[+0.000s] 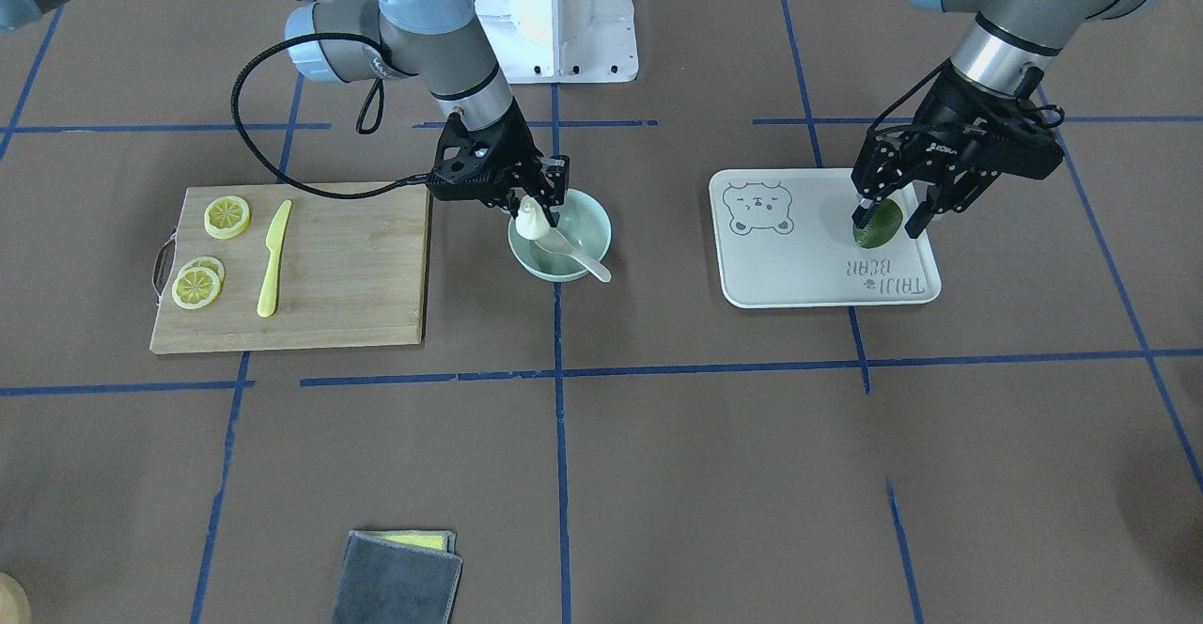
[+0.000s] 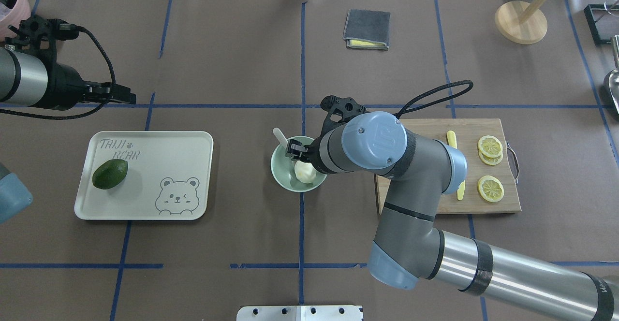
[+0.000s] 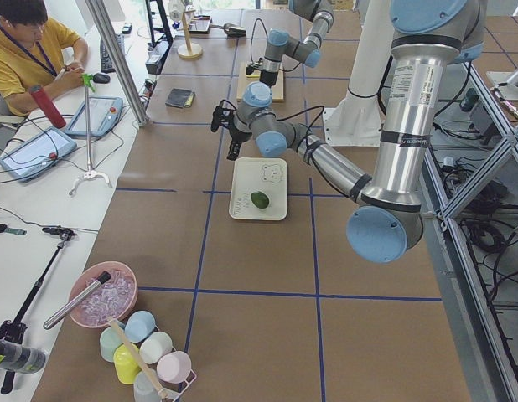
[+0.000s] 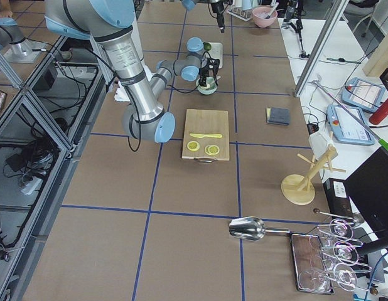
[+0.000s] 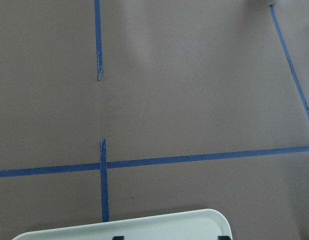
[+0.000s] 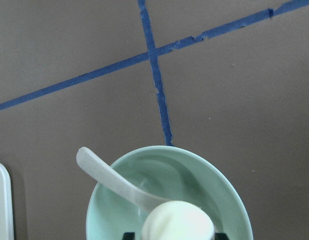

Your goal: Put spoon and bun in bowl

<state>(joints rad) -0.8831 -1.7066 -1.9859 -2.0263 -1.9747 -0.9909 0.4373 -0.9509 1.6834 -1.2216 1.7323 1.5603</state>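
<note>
The bun (image 1: pixel 531 221) is hanging just over the mint-green bowl (image 1: pixel 602 226) at the middle of the counter (image 1: pixel 677 474), clamped in the right gripper (image 1: pixel 536 208), with the spoon (image 1: pixel 575 254) lying in the bowl beneath, handle jutting over the rim. Toward the right end a cutting board (image 1: pixel 357 272) is carrying lemon slices (image 1: pixel 227 216) and a yellow knife (image 1: pixel 273 257). Toward the left end the left gripper (image 1: pixel 890 219) is hovering, jaws spread wide and empty, by a tray (image 1: pixel 789 272) holding an avocado (image 2: pixel 110 174).
</note>
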